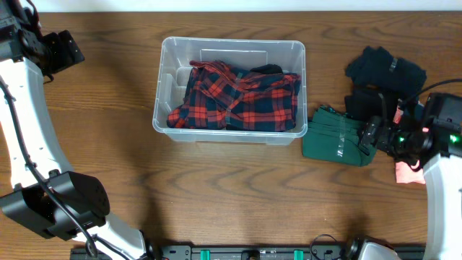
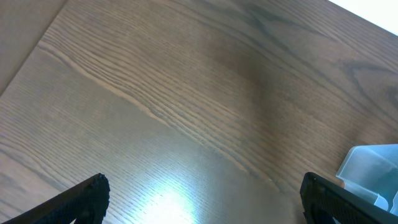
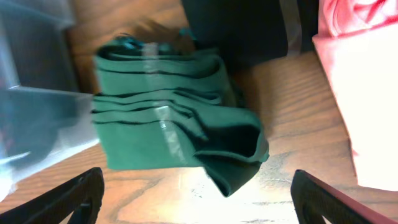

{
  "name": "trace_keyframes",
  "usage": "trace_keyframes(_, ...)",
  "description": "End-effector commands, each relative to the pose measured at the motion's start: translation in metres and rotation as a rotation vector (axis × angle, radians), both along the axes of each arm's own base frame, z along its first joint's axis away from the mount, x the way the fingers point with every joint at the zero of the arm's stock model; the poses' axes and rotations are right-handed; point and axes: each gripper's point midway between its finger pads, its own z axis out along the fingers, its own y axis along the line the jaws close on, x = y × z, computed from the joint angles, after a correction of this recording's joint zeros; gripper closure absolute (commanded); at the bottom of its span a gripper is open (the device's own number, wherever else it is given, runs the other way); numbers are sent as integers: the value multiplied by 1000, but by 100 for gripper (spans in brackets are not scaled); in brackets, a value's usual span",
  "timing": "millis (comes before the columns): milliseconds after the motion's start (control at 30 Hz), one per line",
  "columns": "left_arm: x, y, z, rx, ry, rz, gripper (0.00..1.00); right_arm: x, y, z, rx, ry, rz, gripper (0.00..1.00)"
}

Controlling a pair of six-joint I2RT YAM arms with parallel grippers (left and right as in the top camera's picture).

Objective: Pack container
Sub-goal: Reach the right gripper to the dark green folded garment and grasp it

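Clear container (image 1: 167, 79) is holding one plaid shirt (image 1: 238, 97) and is sitting left of the right gripper (image 3: 199, 202). Its jaws are gaping wide, empty, with one green garment (image 3: 168, 124) lying just ahead. The left gripper (image 2: 205, 205) is likewise gaping, empty.

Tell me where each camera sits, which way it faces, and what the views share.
Overhead: above the table, looking down at the container holding a plaid shirt; left arm and right arm at the edges.
Left wrist: angled down at bare wood and a container corner; the open left gripper frames the bottom.
Right wrist: down over a green garment beside pink cloth; the open right gripper frames the bottom.
Shared: overhead and right wrist both show the green garment and pink cloth.
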Motion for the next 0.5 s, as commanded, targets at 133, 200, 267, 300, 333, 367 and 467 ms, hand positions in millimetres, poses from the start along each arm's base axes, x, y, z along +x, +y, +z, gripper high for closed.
trace_keyframes(133, 1, 1, -2, -3, 1, 9, 2, 12, -13, -46, 47, 133, -45, 9)
trace_keyframes(200, 1, 1, -2, -4, 1, 9, 2, 14, -14, -58, 59, 161, -44, 9)
trace_keyframes(267, 1, 1, -2, -4, 1, 9, 2, 18, -13, -69, 75, 176, -32, 11)
trace_keyframes(300, 1, 1, -2, -4, 1, 9, 2, 20, -10, -73, 91, 178, -17, 14)
trace_keyframes(333, 1, 1, -2, -4, 1, 9, 2, 21, -8, -76, 104, 176, -2, 18)
trace_keyframes(367, 1, 1, -2, -4, 1, 9, 2, 23, -5, -79, 124, 174, 17, 25)
trace_keyframes(467, 1, 1, -2, -4, 1, 9, 2, 26, 1, -86, 156, 175, 49, 44)
